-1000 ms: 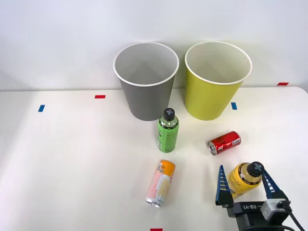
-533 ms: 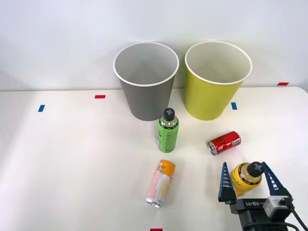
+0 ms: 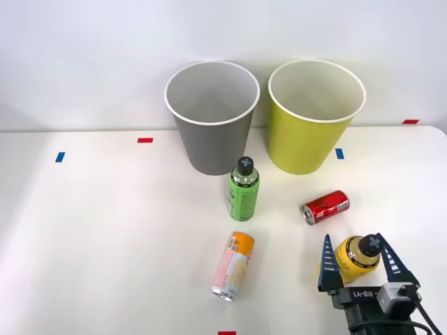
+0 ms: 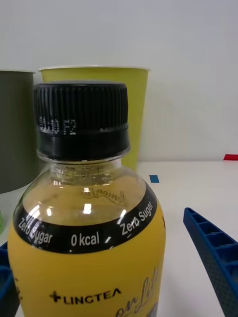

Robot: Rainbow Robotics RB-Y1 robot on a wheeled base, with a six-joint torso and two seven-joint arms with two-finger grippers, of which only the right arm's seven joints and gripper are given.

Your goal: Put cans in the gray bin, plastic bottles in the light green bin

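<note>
While the stubby yellow-labelled bottle (image 3: 357, 257) stood upright on the counter (image 3: 105, 230), it was bracketed by the right gripper (image 3: 357, 262), whose jaws were spread, one blue ribbed finger at its 9 o'clock side and the other at its 3 o'clock side in the front view. Whether either finger touched the label could not be told; in the wrist view a clear gap of white counter was seen between the bottle (image 4: 89, 237) and the finger (image 4: 215, 250) on one side, so the jaws were judged released and not yet closed on it. The bottle's long axis was vertical, its black cap (image 3: 371, 243) uppermost, and the fingers were set across that axis at the level of the label, so the coming move was judged to be a simple squeeze inward from both sides.

From the bottle, the light green bin (image 3: 311, 136) lay at about 11 o'clock, well apart, with the short red can (image 3: 325, 206) lying on its side between them, near the bottle. The gray bin (image 3: 211, 132) stood just beside the green one, farther toward 10 o'clock. The green-labelled bottle (image 3: 243, 190) stood upright near the gray bin, and the slim orange-pink can (image 3: 233, 266) lay on its side at about 9 o'clock from the gripper.
</note>
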